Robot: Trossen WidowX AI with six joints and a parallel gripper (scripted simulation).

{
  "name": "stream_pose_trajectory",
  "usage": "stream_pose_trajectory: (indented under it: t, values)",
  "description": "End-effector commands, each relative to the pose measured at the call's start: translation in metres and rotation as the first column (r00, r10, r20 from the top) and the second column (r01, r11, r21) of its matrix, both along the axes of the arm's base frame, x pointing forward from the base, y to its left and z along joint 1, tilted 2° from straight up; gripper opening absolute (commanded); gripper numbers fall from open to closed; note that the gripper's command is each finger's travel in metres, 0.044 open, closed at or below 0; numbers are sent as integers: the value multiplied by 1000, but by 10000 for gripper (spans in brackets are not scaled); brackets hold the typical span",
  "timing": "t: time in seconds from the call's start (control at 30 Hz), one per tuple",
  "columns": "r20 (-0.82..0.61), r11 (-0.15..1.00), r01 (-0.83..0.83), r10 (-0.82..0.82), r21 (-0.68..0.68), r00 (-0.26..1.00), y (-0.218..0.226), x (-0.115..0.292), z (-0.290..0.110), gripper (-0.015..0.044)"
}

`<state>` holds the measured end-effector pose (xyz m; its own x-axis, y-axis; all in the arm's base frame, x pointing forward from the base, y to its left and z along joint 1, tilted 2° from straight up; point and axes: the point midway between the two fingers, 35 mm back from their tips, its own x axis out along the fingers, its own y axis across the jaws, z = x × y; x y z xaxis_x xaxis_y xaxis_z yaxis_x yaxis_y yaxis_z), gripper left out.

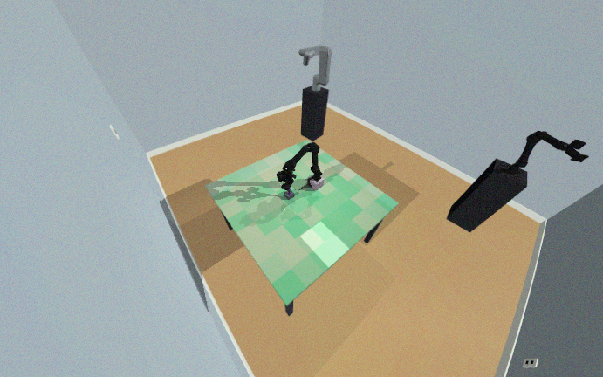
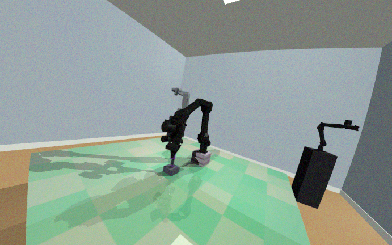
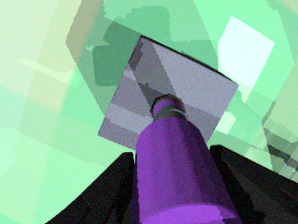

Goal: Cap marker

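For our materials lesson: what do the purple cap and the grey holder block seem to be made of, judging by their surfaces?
Cap: probably plastic; even purple, smooth, soft sheen without sharp glints. Holder block: matte grey, flat faces, crisp edges; plastic or painted wood, the look leaves it open.

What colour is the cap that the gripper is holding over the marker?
Purple. The cap shows best in the wrist view, just above the grey holder block.

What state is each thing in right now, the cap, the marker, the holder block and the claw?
Cap: gripped in the claw, lined up over the marker, with a short dark piece of marker showing below its rim.
Marker: upright in the holder block.
Holder block: flat on the table.
Claw: shut on the cap, pointing down over the block.
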<state>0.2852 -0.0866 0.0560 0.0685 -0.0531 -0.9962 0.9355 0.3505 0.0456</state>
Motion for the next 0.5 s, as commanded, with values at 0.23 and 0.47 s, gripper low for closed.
stream_pose_trajectory:
  t: [0.23, 0.47]
  values:
    - [-25, 1000, -4, 5, 14, 1000, -1, -1, -31, 0]
    - [-25, 1000, -4, 5, 13, 1000, -3, 0, -42, 0]
